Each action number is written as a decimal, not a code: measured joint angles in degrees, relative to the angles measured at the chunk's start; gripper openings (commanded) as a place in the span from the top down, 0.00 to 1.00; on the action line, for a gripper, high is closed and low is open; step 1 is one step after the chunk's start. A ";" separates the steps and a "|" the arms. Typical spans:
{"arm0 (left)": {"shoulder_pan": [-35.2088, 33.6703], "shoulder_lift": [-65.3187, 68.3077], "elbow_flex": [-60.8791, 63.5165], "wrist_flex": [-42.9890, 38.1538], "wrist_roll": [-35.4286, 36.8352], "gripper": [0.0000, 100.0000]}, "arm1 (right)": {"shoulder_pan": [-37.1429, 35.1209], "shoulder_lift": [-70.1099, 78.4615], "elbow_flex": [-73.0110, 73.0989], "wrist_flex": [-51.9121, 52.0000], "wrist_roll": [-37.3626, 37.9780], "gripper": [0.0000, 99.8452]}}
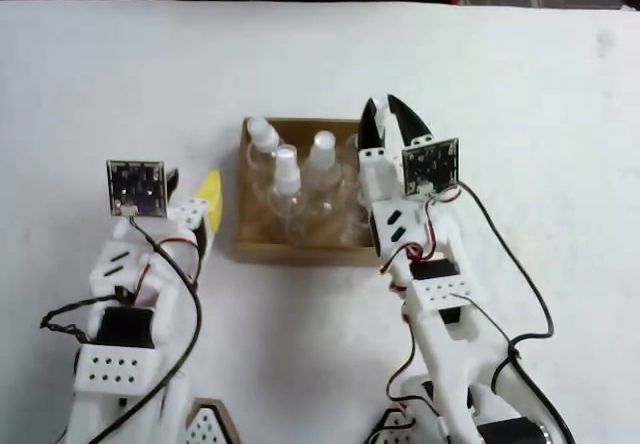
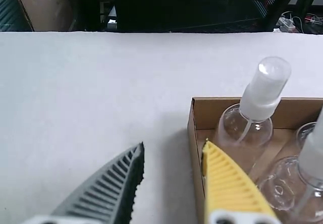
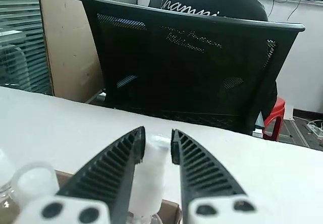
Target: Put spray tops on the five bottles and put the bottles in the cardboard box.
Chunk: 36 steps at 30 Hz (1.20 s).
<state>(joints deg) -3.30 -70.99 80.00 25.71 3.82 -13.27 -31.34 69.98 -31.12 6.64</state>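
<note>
Near side: left gripper (image 2: 172,151) spread, grey finger (image 2: 111,188) and yellow finger (image 2: 227,183) apart, nothing between them. The yellow one hangs over the 9 o'clock wall of the cardboard box (image 1: 300,252).

Next out: right gripper (image 3: 158,132) at the box's 3 o'clock side, black jaws pressed on a white spray top (image 3: 154,176), one on each side. In the high view the arm covers the bottle under it.

In the box: three capped bottles (image 1: 287,179) upright toward 10 to 12 o'clock, close together. A fourth is half-hidden beside the right arm. Total count cannot be told.

Step in hand, as judged: seating the last bottle. Lower it straight and upright, and let the base meet the box floor before parting the jaws. Part only enough to clear the top, then lift vertically, since the neighbours stand close and would tip easily. Left arm is best held off the wall.

Far: bare table (image 1: 120,74), black chair (image 3: 192,67) at 12 o'clock
</note>
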 measured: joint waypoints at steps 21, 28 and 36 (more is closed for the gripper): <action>0.00 0.00 0.00 0.00 0.00 0.82 | -0.09 0.00 2.29 -0.18 -0.09 0.98; 0.00 0.00 0.00 0.00 0.00 0.82 | -0.09 1.32 4.13 -5.71 -0.53 0.98; 0.00 0.00 0.00 0.00 0.00 0.82 | 0.09 11.78 5.10 -20.75 -0.62 0.98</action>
<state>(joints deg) -3.30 -70.99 80.00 25.71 3.82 -13.19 -19.56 75.08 -51.87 6.02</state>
